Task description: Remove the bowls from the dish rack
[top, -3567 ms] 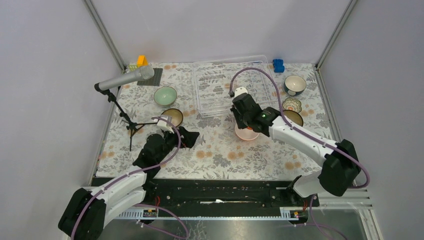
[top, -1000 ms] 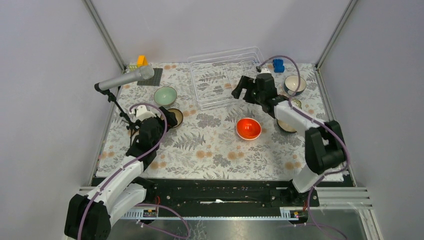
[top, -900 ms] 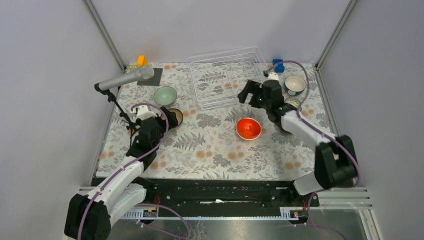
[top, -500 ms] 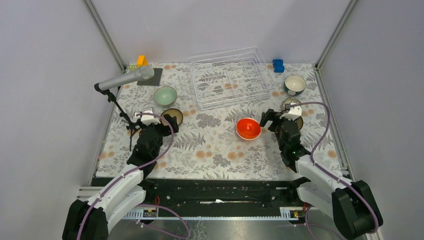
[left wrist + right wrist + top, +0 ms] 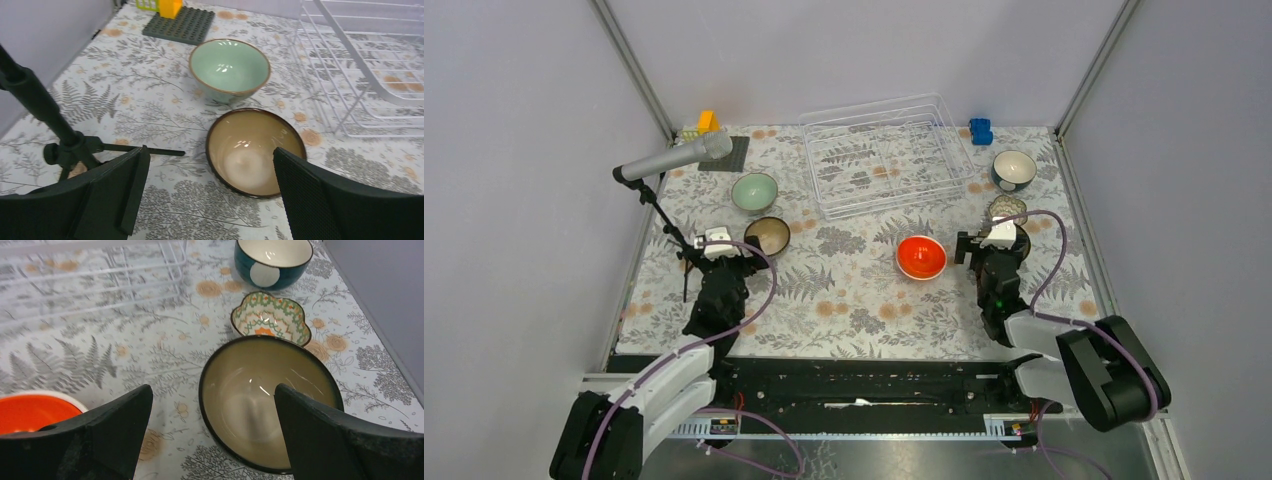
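The dish rack (image 5: 879, 155) of clear wire stands at the back with no bowls in it; its wires also show in the wrist views (image 5: 370, 65) (image 5: 90, 270). The bowls sit on the patterned cloth. To the left are a mint green bowl (image 5: 754, 191) (image 5: 230, 67) and a tan, dark-rimmed bowl (image 5: 767, 235) (image 5: 255, 150). An orange bowl (image 5: 921, 257) (image 5: 35, 412) sits mid-table. On the right are a teal bowl (image 5: 1014, 169) (image 5: 272, 257), a patterned dish (image 5: 1007, 209) (image 5: 270, 320) and a dark-rimmed bowl (image 5: 270, 400). My left gripper (image 5: 736, 256) (image 5: 210, 190) hangs open near the tan bowl. My right gripper (image 5: 989, 245) (image 5: 212, 435) hangs open over the dark-rimmed bowl.
A microphone on a black tripod (image 5: 669, 160) (image 5: 60, 135) stands at the left, close to my left gripper. A dark brick plate with yellow bricks (image 5: 714, 135) (image 5: 178, 22) lies at the back left. A blue toy block (image 5: 981, 130) sits beside the rack's right end.
My right arm has swung back from the rack's right end to the near right, above the dark-rimmed bowl. My left gripper has drawn back a little from the tan bowl.
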### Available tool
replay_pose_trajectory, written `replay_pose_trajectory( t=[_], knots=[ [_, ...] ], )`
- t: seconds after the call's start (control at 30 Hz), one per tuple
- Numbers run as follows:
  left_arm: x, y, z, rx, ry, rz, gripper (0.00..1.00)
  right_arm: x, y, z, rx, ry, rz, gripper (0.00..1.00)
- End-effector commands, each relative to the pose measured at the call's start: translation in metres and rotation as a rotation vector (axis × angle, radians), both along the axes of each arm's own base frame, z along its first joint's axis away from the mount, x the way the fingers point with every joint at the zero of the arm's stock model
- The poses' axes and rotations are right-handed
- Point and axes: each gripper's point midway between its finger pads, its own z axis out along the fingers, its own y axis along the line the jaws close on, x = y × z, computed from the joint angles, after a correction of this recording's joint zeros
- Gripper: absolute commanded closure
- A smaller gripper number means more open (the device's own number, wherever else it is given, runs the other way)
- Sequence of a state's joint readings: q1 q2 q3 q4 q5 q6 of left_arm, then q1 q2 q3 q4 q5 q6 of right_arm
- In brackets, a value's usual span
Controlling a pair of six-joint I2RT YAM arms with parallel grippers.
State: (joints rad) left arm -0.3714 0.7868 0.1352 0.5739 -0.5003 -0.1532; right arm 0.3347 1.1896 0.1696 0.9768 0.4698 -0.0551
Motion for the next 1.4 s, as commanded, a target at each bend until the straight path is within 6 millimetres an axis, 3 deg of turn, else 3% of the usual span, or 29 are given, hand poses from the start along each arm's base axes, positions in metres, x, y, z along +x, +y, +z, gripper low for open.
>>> replay_pose_trajectory(
  t=[0.0, 0.23, 0.37, 0.43, 0.5, 0.7, 0.9, 1.37],
  knots=[
    [0.002, 0.020, 0.007, 0.053, -0.056, 0.083, 0.01, 0.008, -0.015, 0.021, -0.057, -0.094, -0.061, 0.02],
    [0.020, 0.036, -0.008, 0.016, -0.064, 0.079, 0.01, 0.012, -0.029, 0.001, -0.045, -0.084, -0.077, 0.07],
    [0.034, 0.044, -0.009, 0.004, -0.086, 0.066, 0.01, 0.018, -0.050, -0.012, 0.020, -0.107, -0.156, 0.01],
    [0.041, 0.045, -0.010, 0.009, -0.077, 0.052, 0.01, 0.023, -0.047, -0.018, 0.014, -0.088, -0.121, 0.00],
    [0.046, 0.042, -0.013, 0.016, -0.059, 0.019, 0.01, 0.029, -0.049, -0.027, 0.030, -0.015, -0.127, 0.00],
    [0.075, 0.017, -0.026, 0.059, 0.033, -0.159, 0.03, 0.034, -0.051, -0.027, 0.045, -0.018, -0.120, 0.00],
    [0.082, 0.019, -0.046, 0.064, 0.046, -0.161, 0.01, 0.034, -0.051, -0.027, 0.046, -0.017, -0.121, 0.00],
    [0.081, 0.020, -0.043, 0.073, 0.029, -0.152, 0.01, 0.034, -0.051, -0.027, 0.046, -0.016, -0.120, 0.00]
  ],
)
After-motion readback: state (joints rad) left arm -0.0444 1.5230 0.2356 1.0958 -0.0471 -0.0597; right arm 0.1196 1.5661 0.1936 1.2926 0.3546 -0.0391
